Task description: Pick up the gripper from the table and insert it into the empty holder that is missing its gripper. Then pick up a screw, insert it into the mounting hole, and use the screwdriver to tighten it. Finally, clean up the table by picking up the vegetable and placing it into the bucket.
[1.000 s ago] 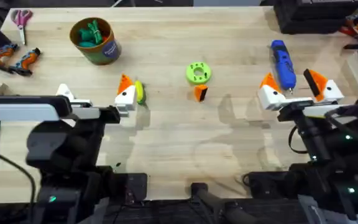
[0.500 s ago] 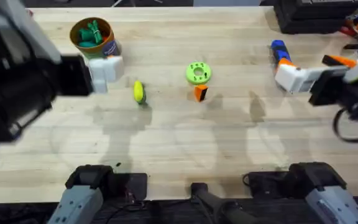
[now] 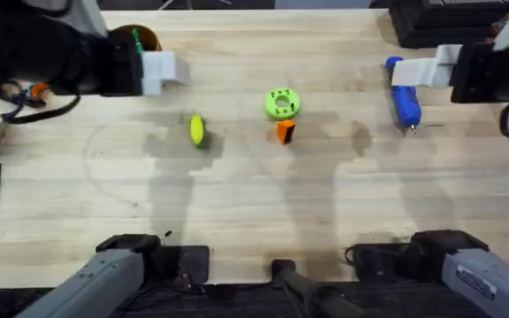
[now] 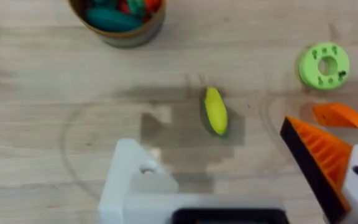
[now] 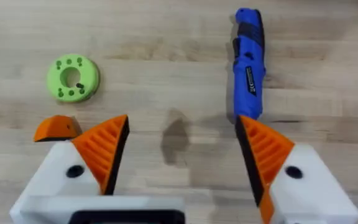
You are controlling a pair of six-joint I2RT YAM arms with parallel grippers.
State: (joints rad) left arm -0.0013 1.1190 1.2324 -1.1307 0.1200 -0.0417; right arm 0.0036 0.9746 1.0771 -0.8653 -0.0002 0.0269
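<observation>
Overhead, we see both arms raised high under the camera, dark and blurred, so much of each is hard to read. The left gripper (image 4: 241,180) hangs above the worktop (image 3: 254,203) with its fingers spread apart and nothing between them; one side carries an orange ribbed finger, while the other is a bare white holder (image 4: 132,180) with no orange piece on it. The right gripper (image 5: 182,155) is likewise spread wide and empty, with both orange pads in place.

The loose orange gripper (image 3: 284,132) lies on the wood just beside the lime-green disc (image 3: 282,103), on the side nearer the arms' bases; they do not touch. At least one small dark screw in the disc is visible to us. The vegetable (image 3: 198,130) lies by itself, well apart from both.

The bucket (image 3: 140,37) sits at the far left, mostly hidden behind the left arm in the overhead view; the left wrist view shows green and red pieces inside it, cut off at the edge. The screwdriver (image 3: 404,91) lies flat at the far right, its far end partly covered by the right arm's white mount.
</observation>
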